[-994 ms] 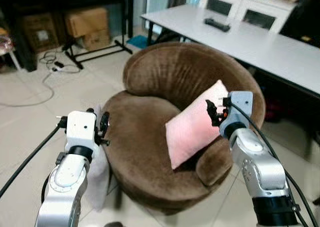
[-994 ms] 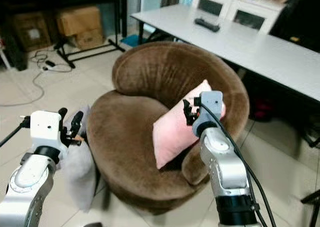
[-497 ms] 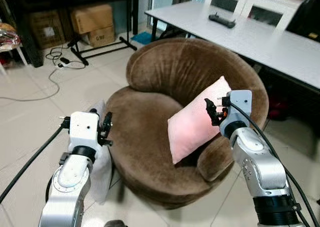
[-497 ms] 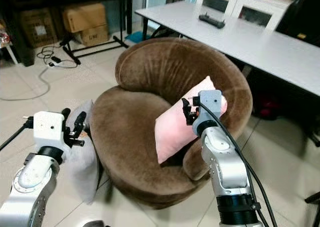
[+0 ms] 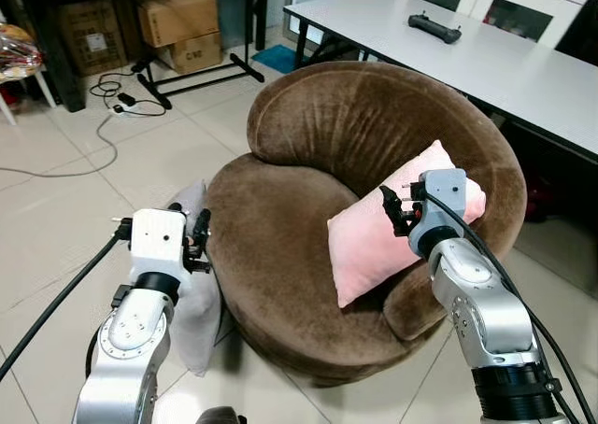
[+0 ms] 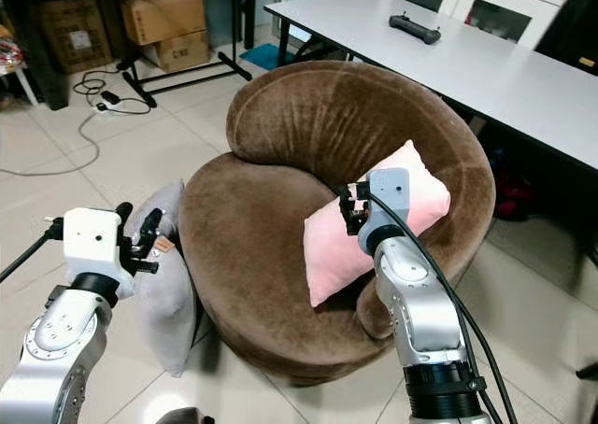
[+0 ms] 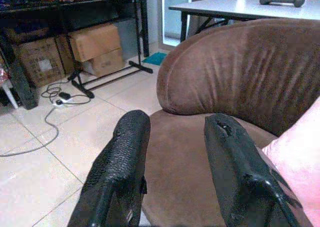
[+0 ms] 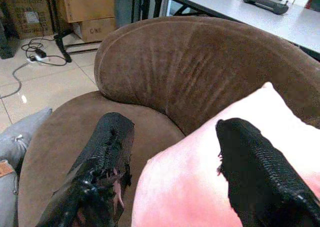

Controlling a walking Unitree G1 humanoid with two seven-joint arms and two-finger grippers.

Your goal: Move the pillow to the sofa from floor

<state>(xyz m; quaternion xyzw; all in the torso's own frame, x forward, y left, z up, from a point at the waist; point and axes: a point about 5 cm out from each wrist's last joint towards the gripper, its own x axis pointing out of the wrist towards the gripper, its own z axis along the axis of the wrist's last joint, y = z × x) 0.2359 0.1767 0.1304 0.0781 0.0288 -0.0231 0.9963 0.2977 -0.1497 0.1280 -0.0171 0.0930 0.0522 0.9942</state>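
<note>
A pink pillow point(image 5: 374, 242) leans on the right side of the seat of a round brown sofa chair point(image 5: 280, 256), against its armrest. A grey pillow point(image 6: 168, 275) stands on the tiled floor, propped against the sofa's left side. My right gripper point(image 5: 397, 204) hovers open just above the pink pillow; in the right wrist view the gripper point(image 8: 175, 129) has one finger over the pillow point(image 8: 200, 187) and nothing between its fingers. My left gripper point(image 5: 187, 220) is open and empty, held above the grey pillow at the sofa's left edge, pointing toward the seat point(image 7: 180, 187).
A long white table point(image 5: 486, 60) with a black controller point(image 5: 434, 27) stands close behind the sofa. Cardboard boxes point(image 5: 177, 22), a black stand point(image 5: 196, 78) and loose cables point(image 5: 103, 134) lie on the floor at the back left.
The camera has shifted, so the sofa and table sit a little further right and higher in the picture. Both grippers stay open and the pink pillow rests in the same spot.
</note>
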